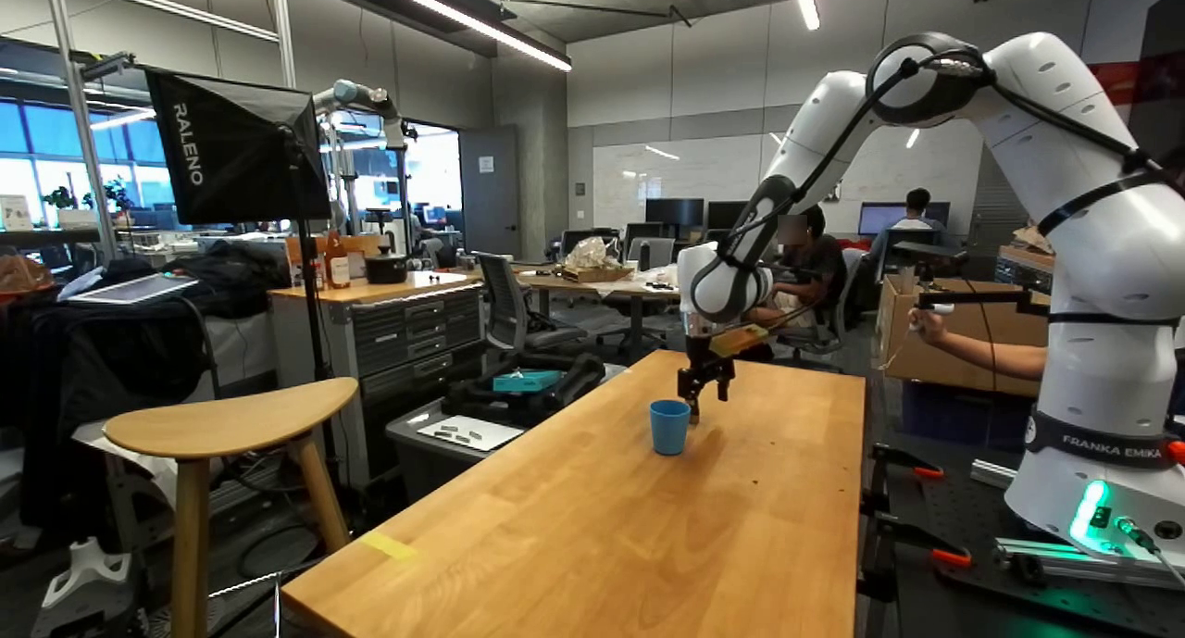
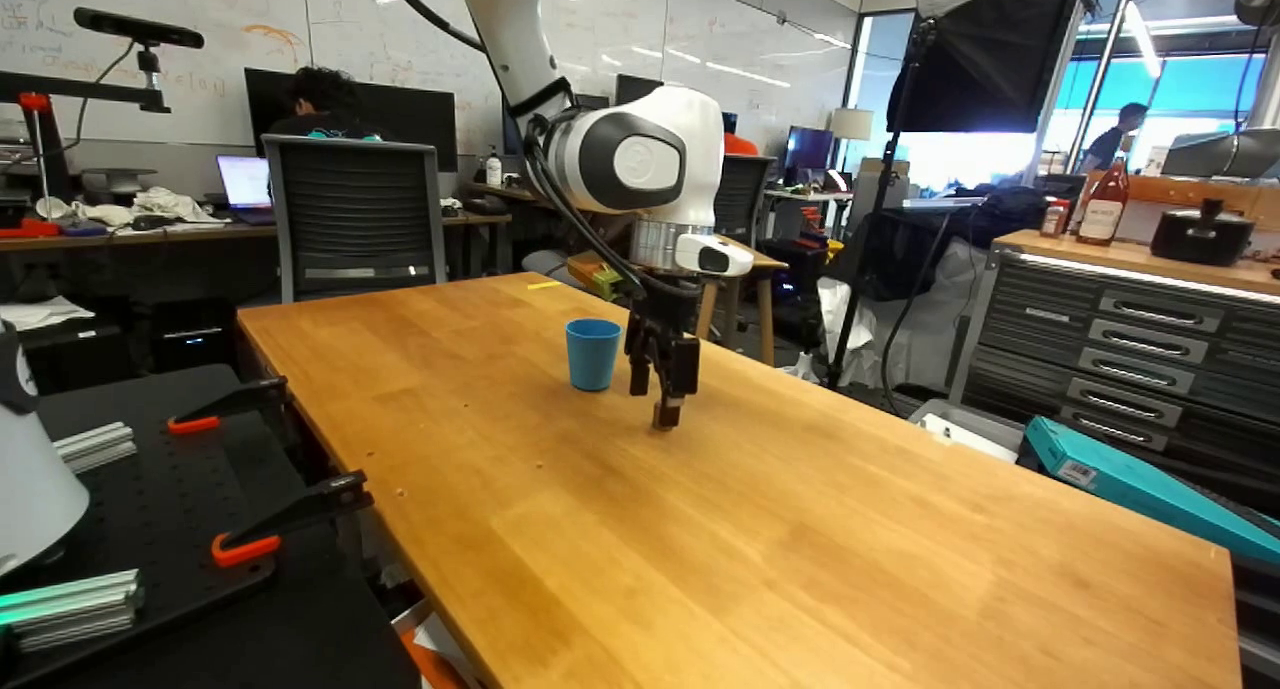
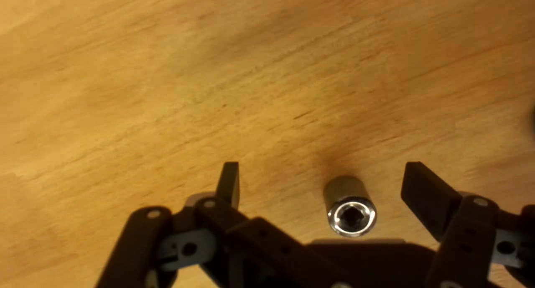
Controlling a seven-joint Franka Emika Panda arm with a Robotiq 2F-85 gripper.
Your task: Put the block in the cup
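The block is a small shiny metal cylinder (image 3: pixel 351 208) with a square hole in its top, standing upright on the wooden table (image 1: pixel 592 545). It also shows as a small dark piece under the fingers in both exterior views (image 1: pixel 694 416) (image 2: pixel 663 416). The small blue cup (image 1: pixel 669 427) stands upright on the table beside the gripper, and shows in both exterior views (image 2: pixel 592 355). My gripper (image 3: pixel 321 173) is open, pointing down, with a finger on each side of the block and gaps on both sides. It also shows in both exterior views (image 1: pixel 706 393) (image 2: pixel 660 381).
Orange-tipped clamps (image 2: pixel 245 549) grip the table edge on the robot's side. A wooden stool (image 1: pixel 231 420) and a grey bin (image 1: pixel 463 453) stand along the opposite edge. A dark patch at the right edge of the wrist view cannot be identified.
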